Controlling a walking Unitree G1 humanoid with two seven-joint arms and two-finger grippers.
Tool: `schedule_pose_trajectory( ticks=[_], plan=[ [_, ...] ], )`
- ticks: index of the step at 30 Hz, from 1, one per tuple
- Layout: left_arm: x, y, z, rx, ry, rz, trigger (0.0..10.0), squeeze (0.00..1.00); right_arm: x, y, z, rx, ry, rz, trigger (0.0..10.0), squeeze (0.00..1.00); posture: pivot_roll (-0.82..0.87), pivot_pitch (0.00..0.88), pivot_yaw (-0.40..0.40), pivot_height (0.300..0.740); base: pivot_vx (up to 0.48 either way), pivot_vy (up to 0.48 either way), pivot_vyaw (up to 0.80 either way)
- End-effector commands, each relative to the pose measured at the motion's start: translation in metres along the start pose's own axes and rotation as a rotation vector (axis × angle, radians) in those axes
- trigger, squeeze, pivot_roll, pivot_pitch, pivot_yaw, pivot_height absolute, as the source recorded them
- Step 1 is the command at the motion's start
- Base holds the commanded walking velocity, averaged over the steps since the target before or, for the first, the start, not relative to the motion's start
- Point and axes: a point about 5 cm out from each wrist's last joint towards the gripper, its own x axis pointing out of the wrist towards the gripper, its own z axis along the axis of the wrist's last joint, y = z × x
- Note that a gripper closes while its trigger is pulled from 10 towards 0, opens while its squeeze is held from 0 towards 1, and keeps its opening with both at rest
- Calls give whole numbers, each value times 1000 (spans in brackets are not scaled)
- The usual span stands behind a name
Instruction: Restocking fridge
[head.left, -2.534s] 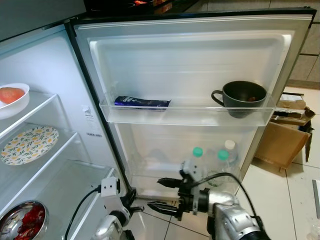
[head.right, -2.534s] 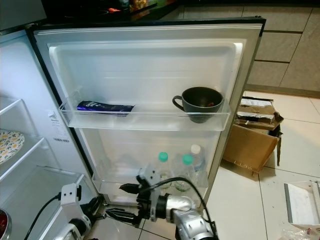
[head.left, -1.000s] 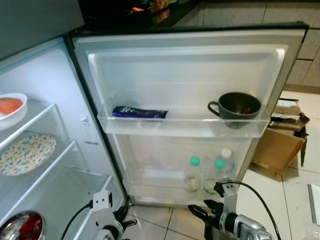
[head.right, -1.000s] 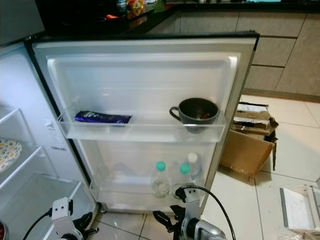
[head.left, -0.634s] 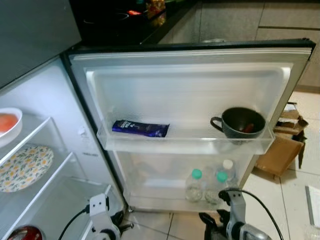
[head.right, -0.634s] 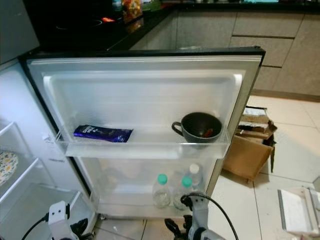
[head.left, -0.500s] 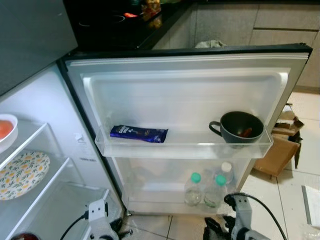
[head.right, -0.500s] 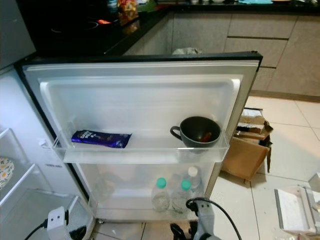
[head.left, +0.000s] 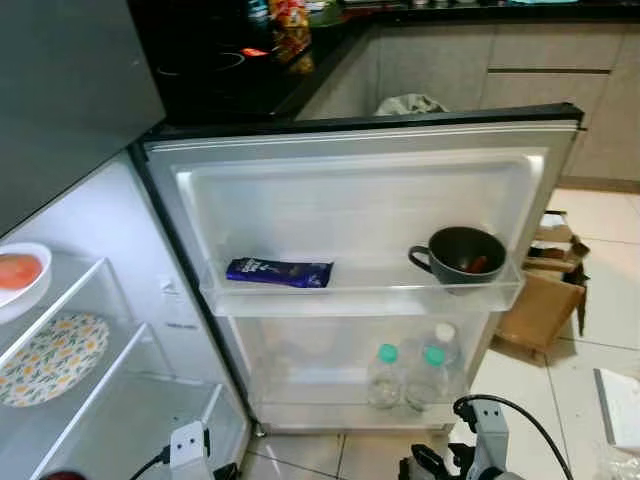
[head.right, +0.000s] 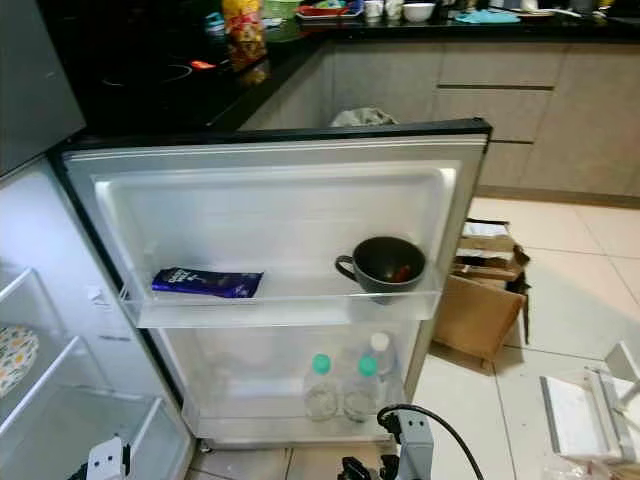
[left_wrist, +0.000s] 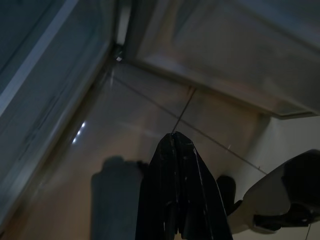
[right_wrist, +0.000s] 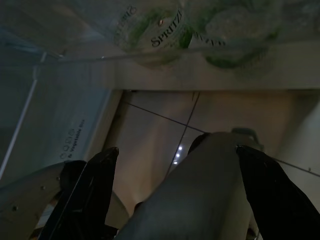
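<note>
Open fridge door (head.left: 360, 200) fills the frame's centre; water bottles (head.left: 405, 375) stand in its lower shelf, above both grippers. Left gripper (left_wrist: 176, 145) fingers pressed together; right gripper (right_wrist: 175, 165) fingers spread, empty.

open fridge door (head.right: 280, 200) holds a dark wrapper (head.right: 207, 283), a mug (head.right: 385, 264), and seemingly three bottles (head.right: 345, 385) below.
</note>
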Motion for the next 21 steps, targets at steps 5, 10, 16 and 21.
schedule_pose_trajectory(
  ticks=[5, 10, 16, 21],
  plan=[
    [-6, 12, -9, 25, 63, 42, 10000, 0, 0, -2, -3, 3, 15, -37, 10000, 0, -112, 0, 39, 636, 0, 0, 0],
    [-6, 11, -8, 26, 49, 40, 10000, 0, -2, -2, -5, 17, 13, 0, 10000, 0, -111, 0, 39, 655, -384, 0, 0],
    [-5, 10, -7, 26, 50, 40, 10000, 0, -3, -2, -7, 9, 20, 4, 10000, 0, -111, 0, 39, 674, 0, 0, 0],
    [-4, 8, -6, 36, 45, 27, 10000, 0, -3, -3, -8, 14, 22, -8, 10000, 0, -116, 0, 43, 703, 0, 0, 0]
  ],
)
